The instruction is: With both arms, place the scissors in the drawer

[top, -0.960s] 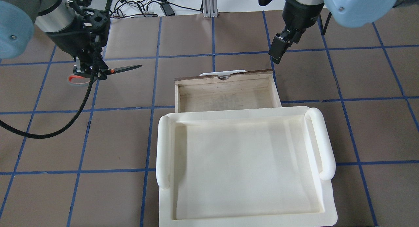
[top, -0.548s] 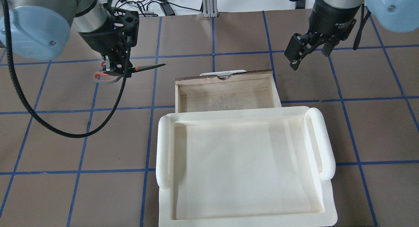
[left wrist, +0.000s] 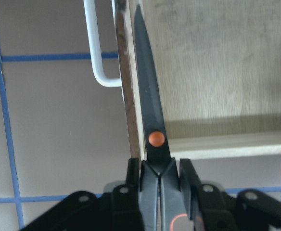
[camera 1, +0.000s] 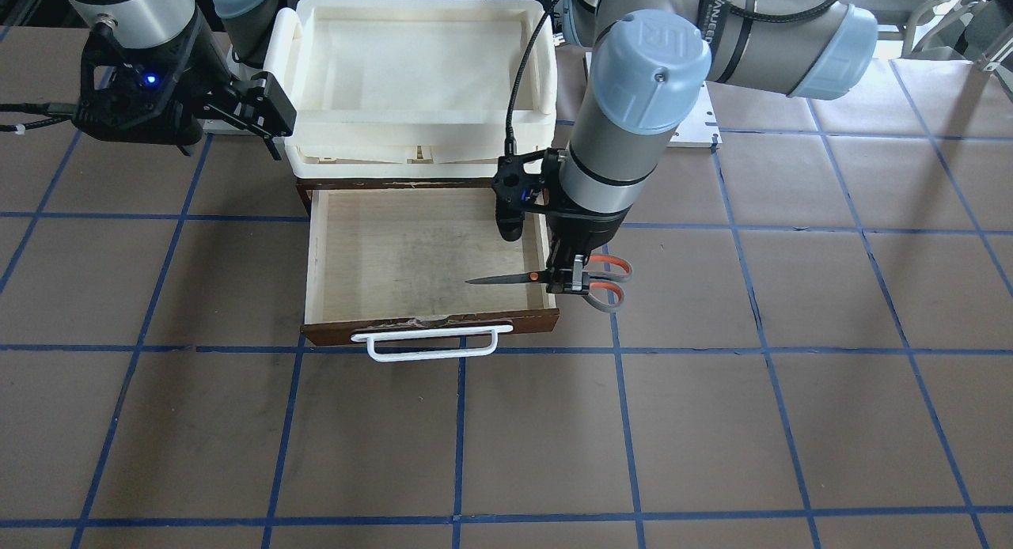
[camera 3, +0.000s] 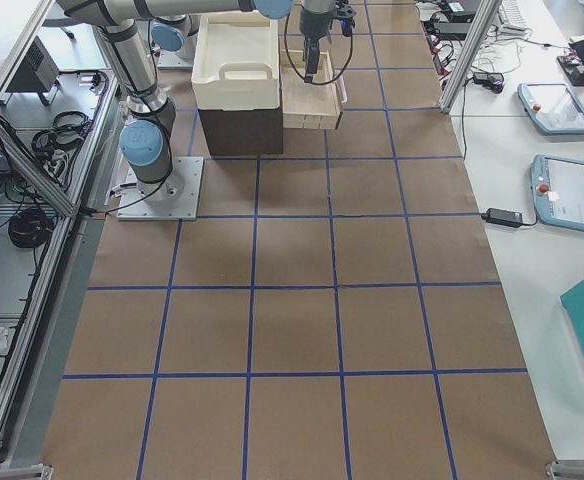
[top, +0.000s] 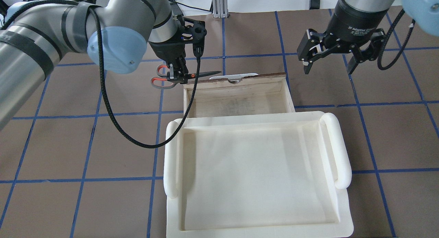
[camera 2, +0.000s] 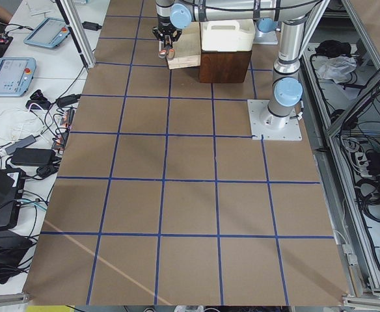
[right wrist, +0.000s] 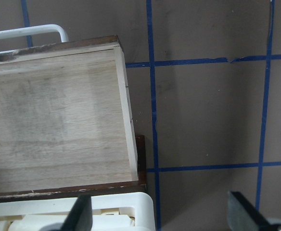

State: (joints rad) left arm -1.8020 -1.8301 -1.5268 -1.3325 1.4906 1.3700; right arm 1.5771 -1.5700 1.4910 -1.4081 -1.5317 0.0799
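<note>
My left gripper (top: 176, 75) is shut on the scissors (top: 197, 74) just behind their orange pivot. It holds them level above the open drawer's (top: 236, 100) side wall. In the front view the closed blades (camera 1: 498, 279) reach over the pale drawer floor (camera 1: 396, 248) near its front panel, while the orange-lined loops (camera 1: 605, 282) stay outside the wall. The left wrist view shows the blade (left wrist: 147, 96) along the front panel, beside the white handle (left wrist: 95, 48). My right gripper (top: 329, 64) is open and empty, above the table right of the drawer.
A cream-white foam tray (top: 171, 155) sits on top of the dark wooden box (camera 3: 240, 130), behind the drawer from the operators' side. The white bar handle (camera 1: 427, 345) sticks out at the drawer's front. Brown table with blue grid tape lies all round.
My left arm has carried the scissors rightward from over the table to the drawer's edge. My right gripper has drawn away to the right and turned; its fingers now show spread.
</note>
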